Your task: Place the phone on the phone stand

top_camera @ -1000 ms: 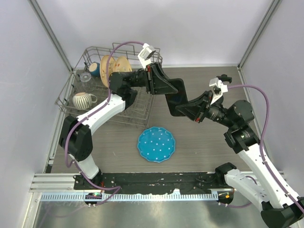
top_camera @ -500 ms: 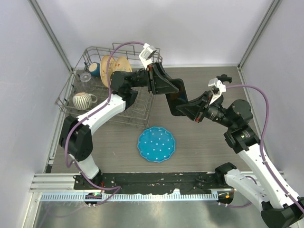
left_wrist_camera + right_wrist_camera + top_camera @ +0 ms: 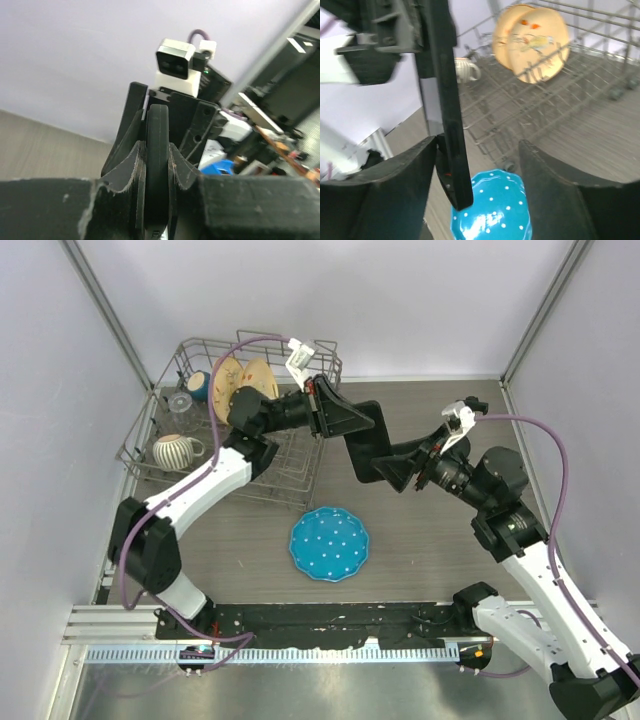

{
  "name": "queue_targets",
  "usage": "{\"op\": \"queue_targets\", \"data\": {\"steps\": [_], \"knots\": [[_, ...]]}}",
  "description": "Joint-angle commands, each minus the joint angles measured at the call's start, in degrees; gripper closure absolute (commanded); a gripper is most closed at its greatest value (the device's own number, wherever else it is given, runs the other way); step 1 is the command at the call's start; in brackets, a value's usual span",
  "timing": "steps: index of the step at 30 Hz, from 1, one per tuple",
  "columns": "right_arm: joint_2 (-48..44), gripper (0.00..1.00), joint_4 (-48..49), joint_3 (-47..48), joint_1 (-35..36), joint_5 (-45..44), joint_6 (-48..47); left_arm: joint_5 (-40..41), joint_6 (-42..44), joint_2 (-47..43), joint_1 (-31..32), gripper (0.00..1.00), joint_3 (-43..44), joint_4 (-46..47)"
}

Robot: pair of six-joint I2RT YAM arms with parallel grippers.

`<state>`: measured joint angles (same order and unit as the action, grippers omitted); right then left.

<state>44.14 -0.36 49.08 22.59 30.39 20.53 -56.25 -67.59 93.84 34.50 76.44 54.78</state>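
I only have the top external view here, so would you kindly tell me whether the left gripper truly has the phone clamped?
Observer: Yes. In the left wrist view the phone stands edge-on, pinched between both fingers of the left gripper.
Operator: Thank you. Has the right gripper closed on it too?
Observer: No. In the right wrist view the right gripper is wide open. The phone's edge sits close beside one finger, with a clear gap to the other.
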Motion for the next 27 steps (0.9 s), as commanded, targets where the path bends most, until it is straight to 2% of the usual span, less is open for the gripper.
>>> {"op": "queue_targets", "data": {"steps": [1,3,4,5,7,8,10,11,12,14,17,18,19,20,23,27], "knots": [[1.12,0.25,-7.28,1.9,-0.44,-17.98,-2.96,15.79,21.33,-11.3,-0.58,1.0,-0.24,-27.53],[0.69,0.23,-8.95,0.67,-0.44,-25.62,-2.78,23.25,27.92,-14.47,-0.66,1.0,-0.5,-34.71],[0.25,0.22,-9.04,0.14,-0.44,-28.08,-2.52,29.64,29.43,-15.26,-0.58,1.0,-0.77,-39.18],[-0.02,0.22,-9.39,-0.91,-0.44,-35.07,-2.08,33.1,30.41,-16.57,-0.66,1.0,-1.12,-40.79],[-0.98,0.2,-10.44,-1.79,-0.44,-43.09,-0.15,39.25,32.16,-17.46,-0.66,1.0,-1.82,-43.61],[-0.9,0.19,-11.32,-2.32,-0.44,-52.45,0.99,39.98,32.35,-17.9,-0.66,1.0,-2.09,-43.97],[-0.11,0.11,-14.04,-2.5,-0.44,-62.51,4.49,39.9,32.35,-18.08,-0.58,1.0,-2.26,-43.71],[0.68,0.08,-15.01,-2.15,-0.61,-70.39,5.65,39.55,32.17,-18.08,-0.66,1.0,-2.26,-43.45],[1.64,0.07,-17.02,-1.71,-1.23,-72.56,7.05,39.11,32.0,-17.99,-0.58,1.0,-2.26,-43.01],[6.47,0.06,-17.57,0.21,-5.42,-71.45,7.68,38.24,31.56,-17.73,-0.66,1.0,-2.18,-42.74],[18.14,0.07,-17.13,5.99,-14.47,-53.38,6.45,37.27,30.77,-17.29,-0.66,1.0,-2.09,-42.13],[21.22,0.11,-16.96,7.77,-19.38,-44.63,6.27,36.92,30.51,-17.03,-0.66,1.0,-2.09,-41.61],[24.38,0.15,-17.13,9.87,-21.08,-41.85,5.58,36.39,30.24,-16.85,-0.66,1.0,-2.18,-41.17],[31.72,0.19,-18.43,15.55,-21.79,-40.69,4.96,35.43,29.37,-16.68,-0.66,1.0,-2.26,-40.64],[42.3,0.24,-22.23,24.99,-21.89,-39.8,2.07,33.67,28.4,-15.62,-0.66,1.0,-1.92,-39.14],[49.63,0.3,-28.03,33.62,-21.36,-41.29,-1.28,30.85,27.08,-14.74,-0.66,1.0,-1.3,-38.0]]}}
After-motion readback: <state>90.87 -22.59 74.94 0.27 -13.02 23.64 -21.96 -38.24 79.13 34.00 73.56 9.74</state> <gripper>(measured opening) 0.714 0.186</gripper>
